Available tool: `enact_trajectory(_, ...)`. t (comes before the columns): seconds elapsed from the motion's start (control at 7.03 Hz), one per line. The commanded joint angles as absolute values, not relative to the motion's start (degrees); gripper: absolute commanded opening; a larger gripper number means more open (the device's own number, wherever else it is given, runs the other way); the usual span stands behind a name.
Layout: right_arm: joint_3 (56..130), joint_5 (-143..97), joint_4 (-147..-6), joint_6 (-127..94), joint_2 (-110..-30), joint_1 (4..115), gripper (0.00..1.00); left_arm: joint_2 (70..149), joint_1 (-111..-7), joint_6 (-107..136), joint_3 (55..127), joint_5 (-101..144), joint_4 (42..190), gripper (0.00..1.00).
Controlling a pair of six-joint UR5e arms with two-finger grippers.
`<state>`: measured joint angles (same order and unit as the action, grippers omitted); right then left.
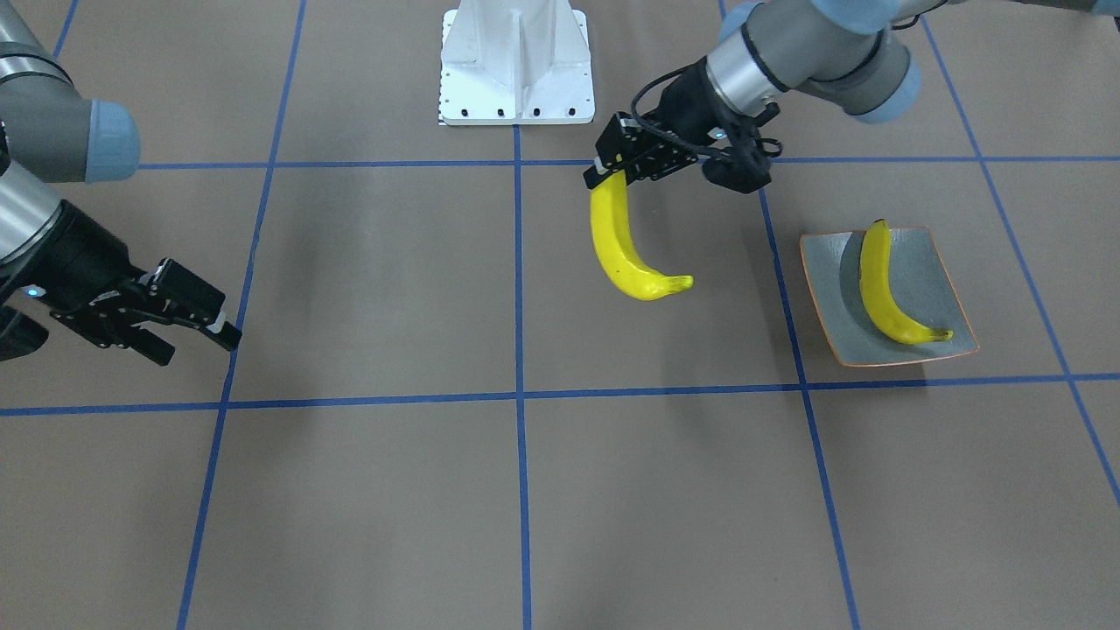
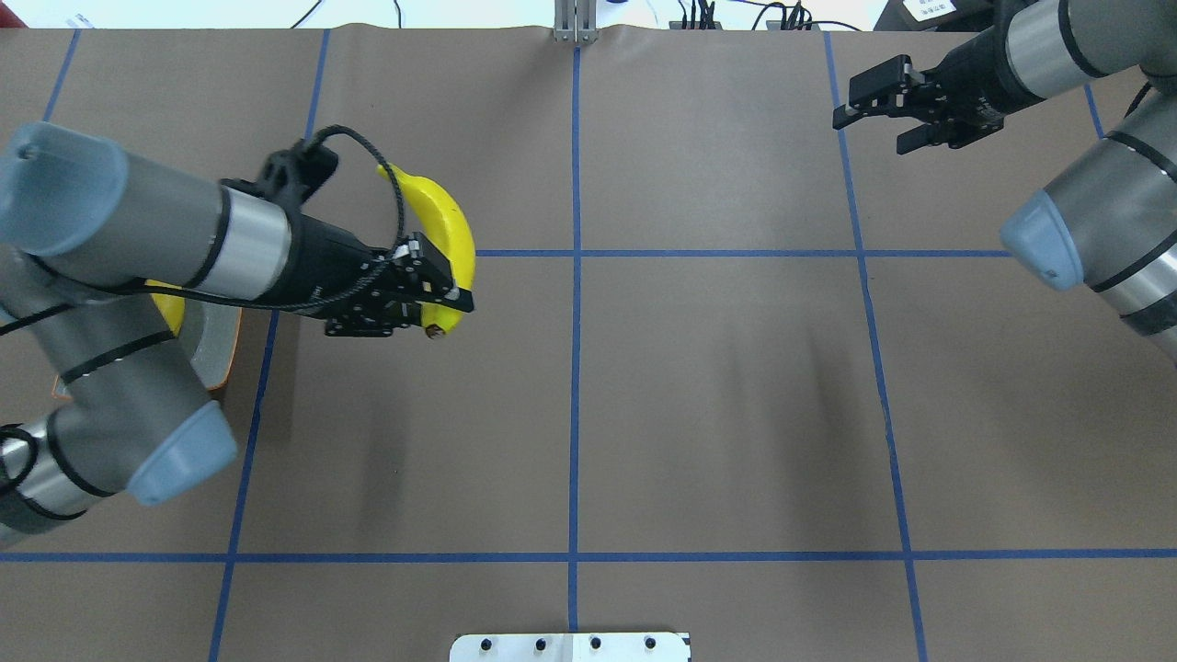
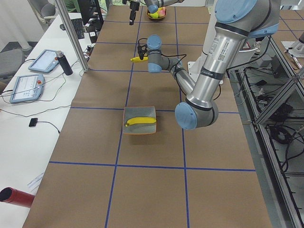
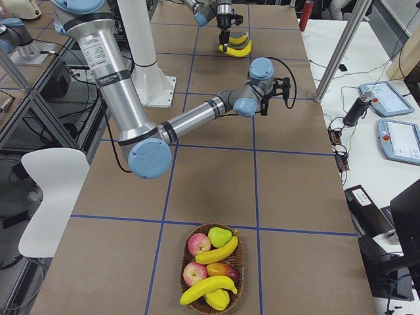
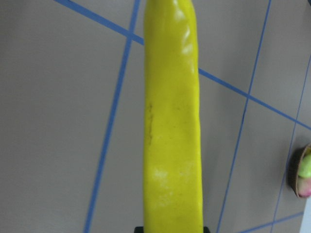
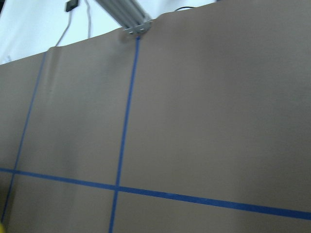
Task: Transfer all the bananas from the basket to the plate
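Note:
My left gripper [image 1: 604, 171] is shut on the top end of a bright yellow banana [image 1: 617, 249], which hangs above the table a little way from the plate. It also shows in the overhead view [image 2: 451, 230] and fills the left wrist view [image 5: 172, 121]. The grey-green plate [image 1: 932, 267] with an orange rim holds one banana [image 1: 879, 280]. Two more bananas [image 4: 216, 251] lie in the wicker basket [image 4: 184, 275] at the table's other end. My right gripper [image 2: 869, 129] is open and empty, over bare table.
The basket also holds apples [image 4: 199, 244] and a pear [image 4: 220, 235]. The white robot base [image 1: 516, 66] stands at the table's middle edge. Blue tape lines mark the brown table. Tablets and cables lie on a side bench [image 3: 28, 76].

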<state>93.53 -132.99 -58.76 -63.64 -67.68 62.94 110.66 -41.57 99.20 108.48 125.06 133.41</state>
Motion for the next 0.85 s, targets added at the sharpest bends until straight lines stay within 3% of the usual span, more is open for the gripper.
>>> enact_trajectory(0.0, 92.2, -133.1, -74.8, -49.3, -67.7, 66.1, 1.0, 103.1, -45.2, 90.7, 113.2, 124.4, 126.5, 0.0)
enact_trajectory(0.43, 89.8, -133.0, -81.2, -41.6, -68.7, 67.3, 1.0, 103.0, -45.4, 70.1, 118.7, 117.6, 98.7, 0.0)
enact_trajectory(0.71, 89.5, -133.5, -80.9, -41.6, -68.9, 67.4, 1.0, 101.7, -45.5, 62.0, 118.0, 116.1, 91.1, 0.0)
